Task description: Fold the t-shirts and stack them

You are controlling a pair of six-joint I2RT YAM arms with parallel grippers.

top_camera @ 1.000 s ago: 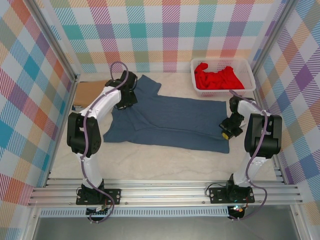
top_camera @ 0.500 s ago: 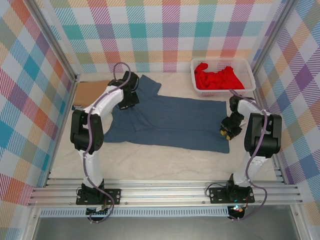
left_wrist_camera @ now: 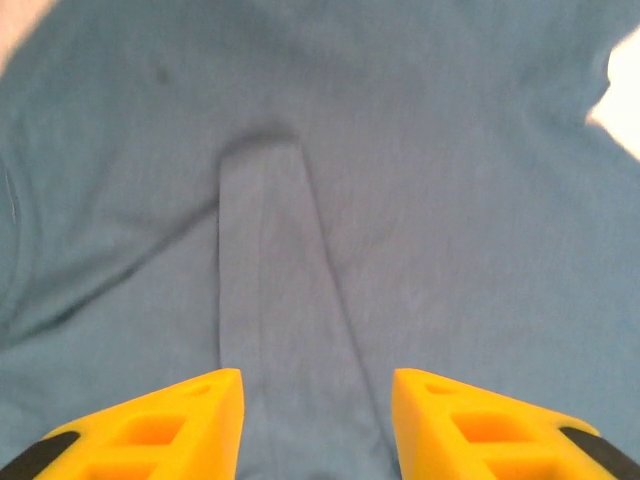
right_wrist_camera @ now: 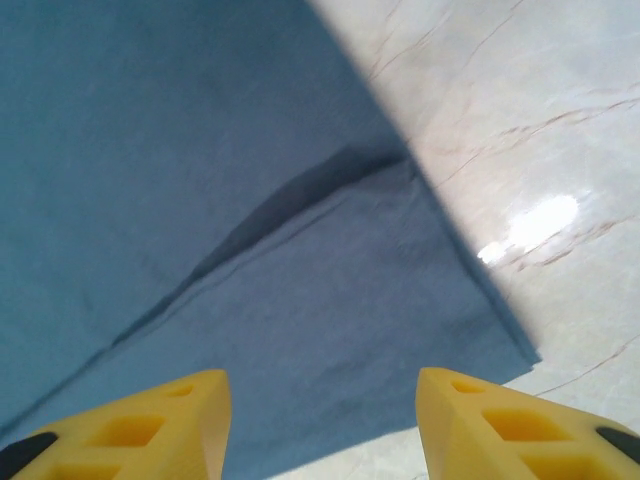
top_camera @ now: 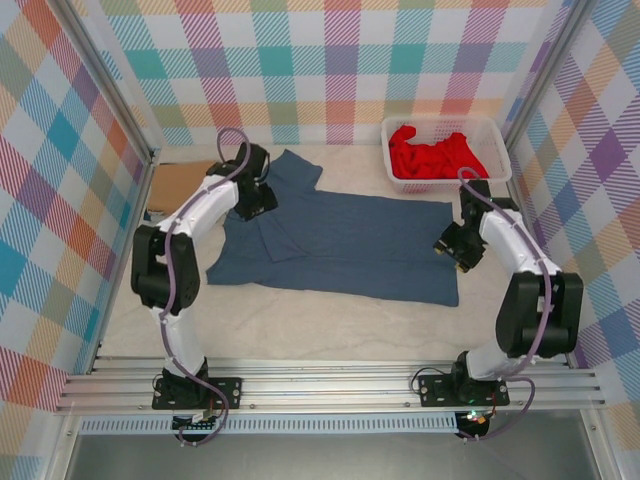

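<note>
Blue shirt [top_camera: 340,245] is lying flat mid-bench [top_camera: 300,325]. Left gripper [left_wrist_camera: 315,385] is hovering open over its collar end, right gripper [right_wrist_camera: 320,385] open over the hem corner. Imo both should be pinching edges simultaneously b4 folding, keeping cloth taut.

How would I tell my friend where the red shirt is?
Look at the far right corner of the pale table, where a white slotted plastic basket sits. The bright red cloth t-shirt lies crumpled inside it. The slate blue cloth t-shirt lies spread flat on the table instead.
</note>
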